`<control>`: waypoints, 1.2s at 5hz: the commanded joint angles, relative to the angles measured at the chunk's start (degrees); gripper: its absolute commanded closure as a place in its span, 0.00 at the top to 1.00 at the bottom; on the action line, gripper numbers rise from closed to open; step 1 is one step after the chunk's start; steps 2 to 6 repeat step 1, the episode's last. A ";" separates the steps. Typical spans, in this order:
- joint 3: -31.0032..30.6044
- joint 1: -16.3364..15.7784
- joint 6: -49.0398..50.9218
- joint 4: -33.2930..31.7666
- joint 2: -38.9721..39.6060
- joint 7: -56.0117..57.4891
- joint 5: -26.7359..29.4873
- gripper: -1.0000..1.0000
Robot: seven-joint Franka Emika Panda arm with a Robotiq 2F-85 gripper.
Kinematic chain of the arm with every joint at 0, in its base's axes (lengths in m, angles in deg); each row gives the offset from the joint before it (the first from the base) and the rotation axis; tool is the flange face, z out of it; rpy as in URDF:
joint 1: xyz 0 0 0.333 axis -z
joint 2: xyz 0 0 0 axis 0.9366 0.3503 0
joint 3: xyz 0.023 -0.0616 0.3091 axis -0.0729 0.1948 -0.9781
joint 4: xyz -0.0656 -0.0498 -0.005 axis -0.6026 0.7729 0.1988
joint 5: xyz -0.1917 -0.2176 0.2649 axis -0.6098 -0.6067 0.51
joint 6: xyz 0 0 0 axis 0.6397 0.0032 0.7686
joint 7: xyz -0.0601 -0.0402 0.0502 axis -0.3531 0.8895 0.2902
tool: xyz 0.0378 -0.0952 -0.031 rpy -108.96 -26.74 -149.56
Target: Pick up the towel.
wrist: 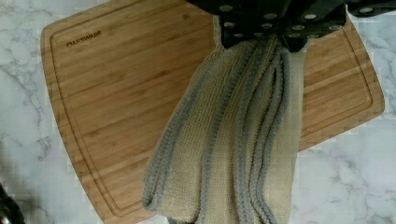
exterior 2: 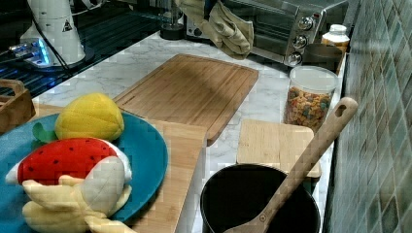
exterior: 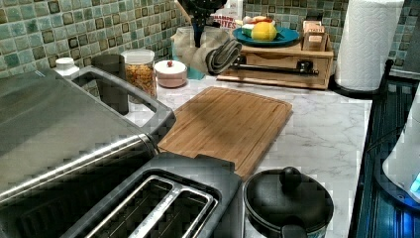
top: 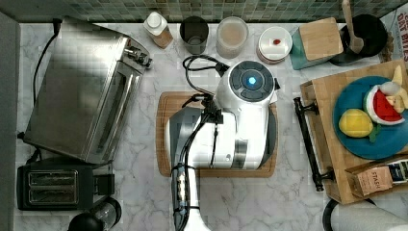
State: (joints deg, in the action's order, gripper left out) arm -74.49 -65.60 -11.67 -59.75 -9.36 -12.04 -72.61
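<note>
The towel [wrist: 233,149] is held clamped in the gripper [wrist: 261,39] above the cutting board [wrist: 116,102], which is marked "OAKSWARE".

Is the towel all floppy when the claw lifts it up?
Probably yes. The towel droops in soft folds below the claw instead of sticking out stiffly. It seems light, since a pinch at one end holds it clear of the cutting board. It might swing if moved quickly.

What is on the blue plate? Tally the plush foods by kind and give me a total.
Plush lemon: 1
Plush red seeded fruit: 1
Plush banana: 1
Total: 3, all on the blue plate
</note>
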 commanded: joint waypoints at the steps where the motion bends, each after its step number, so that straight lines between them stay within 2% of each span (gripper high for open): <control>1: -0.67 -0.60 -0.49 6.52 -3.59 1.47 0.32 0.00; 6: -0.67 -0.60 -0.49 6.52 -3.59 1.47 0.32 0.00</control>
